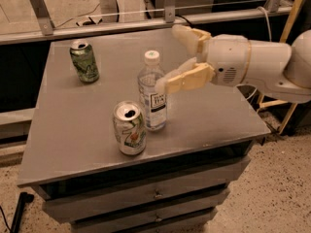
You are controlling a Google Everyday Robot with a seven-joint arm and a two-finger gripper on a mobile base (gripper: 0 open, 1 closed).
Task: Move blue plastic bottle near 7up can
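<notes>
The blue plastic bottle (151, 93), clear with a white cap and a white label, stands upright on the grey table (73, 125). It stands just right of and slightly behind the 7up can (129, 128), a silver-white can with a green swirl, almost touching it. My gripper (170, 58) is open, just right of the bottle at the height of its upper half. Its near finger (187, 79) reaches toward the bottle's shoulder and its far finger (189, 37) stands well behind. It holds nothing.
A darker all-green can (84, 61) stands at the table's back left. My white arm (262, 64) reaches in over the table's right edge. Drawers sit under the tabletop at the front. A metal rail and glass run behind the table.
</notes>
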